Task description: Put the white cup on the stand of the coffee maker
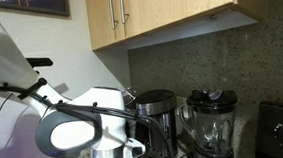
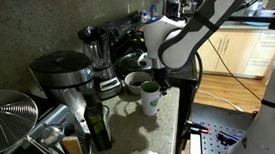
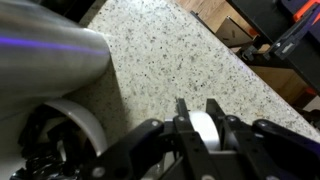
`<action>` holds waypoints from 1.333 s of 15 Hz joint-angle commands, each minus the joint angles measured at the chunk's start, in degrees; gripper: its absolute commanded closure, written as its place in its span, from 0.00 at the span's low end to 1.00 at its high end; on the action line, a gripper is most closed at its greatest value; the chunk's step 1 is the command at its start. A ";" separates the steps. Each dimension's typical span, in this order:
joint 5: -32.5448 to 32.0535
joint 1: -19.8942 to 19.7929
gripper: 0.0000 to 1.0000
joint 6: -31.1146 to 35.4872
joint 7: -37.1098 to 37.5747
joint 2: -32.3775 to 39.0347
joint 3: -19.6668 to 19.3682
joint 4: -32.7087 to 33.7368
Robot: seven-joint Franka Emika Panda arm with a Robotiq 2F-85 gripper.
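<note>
In the wrist view my gripper [image 3: 197, 104] is closing on the white cup [image 3: 203, 128], with one finger on each side of its handle. In an exterior view that cup [image 2: 150, 102] stands upright at the counter's front edge, right of the silver coffee maker [image 2: 62, 72]. The coffee maker also shows in the other exterior view [image 1: 156, 110] and as a blurred silver body in the wrist view [image 3: 50, 55]. Its stand is not clearly visible.
A blender [image 2: 96, 52] stands next to the coffee maker and also shows in an exterior view [image 1: 213, 119]. A white bowl [image 2: 134, 82] sits beside the standing cup. A dark bottle [image 2: 98, 123] and a metal strainer [image 2: 5, 114] stand nearer the camera. Speckled granite counter [image 3: 170, 50].
</note>
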 commanded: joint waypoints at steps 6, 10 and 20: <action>1.77 -1.66 0.89 7.27 -1.88 -4.09 -0.25 -5.65; 6.45 0.16 0.89 9.07 -2.46 -2.83 0.03 -3.96; 9.21 4.13 0.89 8.83 -0.40 1.90 5.36 1.64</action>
